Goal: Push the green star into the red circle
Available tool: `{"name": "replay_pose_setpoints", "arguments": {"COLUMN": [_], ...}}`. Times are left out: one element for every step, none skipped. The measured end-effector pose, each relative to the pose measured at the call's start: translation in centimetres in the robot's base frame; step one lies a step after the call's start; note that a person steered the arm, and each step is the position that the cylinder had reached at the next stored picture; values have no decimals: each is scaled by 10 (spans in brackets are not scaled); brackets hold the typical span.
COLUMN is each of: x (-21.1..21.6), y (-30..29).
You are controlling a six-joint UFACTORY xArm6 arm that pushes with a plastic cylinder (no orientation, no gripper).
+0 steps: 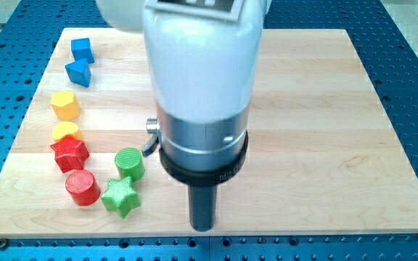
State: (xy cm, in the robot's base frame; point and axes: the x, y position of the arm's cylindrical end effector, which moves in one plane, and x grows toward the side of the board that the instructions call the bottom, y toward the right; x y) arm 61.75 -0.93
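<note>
The green star (120, 196) lies near the view's bottom left on the wooden board (325, 109). The red circle (82, 188), a red cylinder, stands just to its left, with a small gap between them. My tip (202, 226) is at the view's bottom centre, to the right of the green star and well apart from it. The rod hangs from the big white arm body that fills the view's upper middle.
A green cylinder (130, 163) stands just above the green star. A red star (70, 153) lies above the red circle. Further up the left side are a yellow block (66, 131), a yellow hexagon (64, 105), a blue triangle (78, 72) and a blue cube (83, 49).
</note>
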Motion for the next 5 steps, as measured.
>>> {"name": "replay_pose_setpoints", "arguments": {"x": [-2,-20,-22,-39,-47], "y": [-28,-61,-82,-89,-102]}}
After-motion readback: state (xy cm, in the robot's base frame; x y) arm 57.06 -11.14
